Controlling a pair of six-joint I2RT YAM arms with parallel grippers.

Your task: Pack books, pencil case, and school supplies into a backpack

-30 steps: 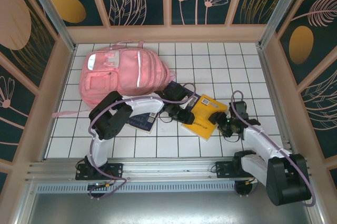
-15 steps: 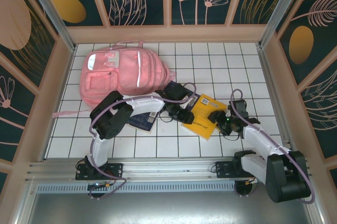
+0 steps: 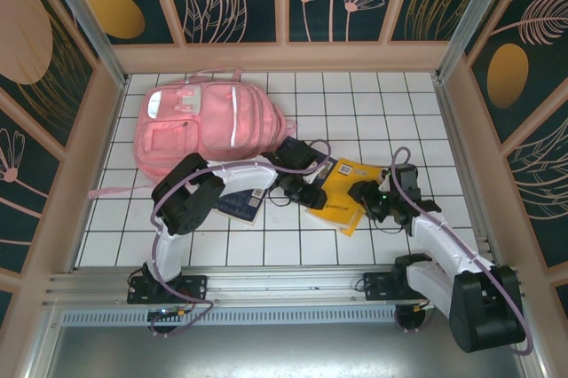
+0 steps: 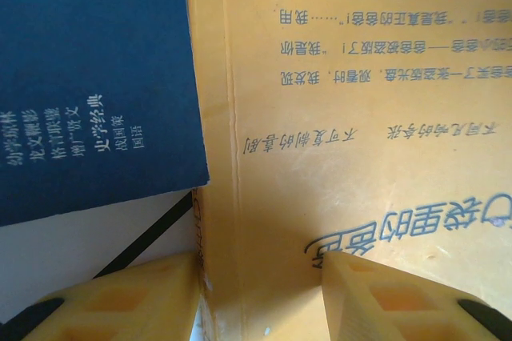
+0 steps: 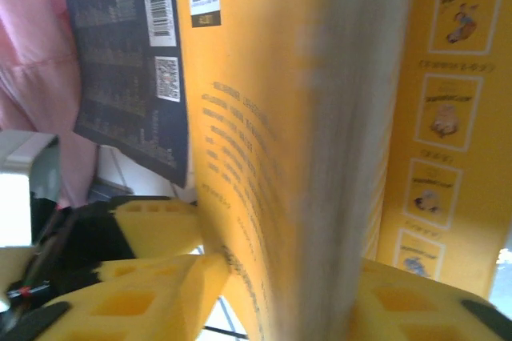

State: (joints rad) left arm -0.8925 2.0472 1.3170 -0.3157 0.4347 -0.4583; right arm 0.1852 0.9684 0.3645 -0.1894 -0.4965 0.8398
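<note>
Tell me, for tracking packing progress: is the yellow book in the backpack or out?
Out: the yellow book sits right of the backpack, its edge in the right end effector.

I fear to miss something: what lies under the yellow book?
White table beside its spine, and a dark navy book at its edge. The yellow book covers the rest.
</note>
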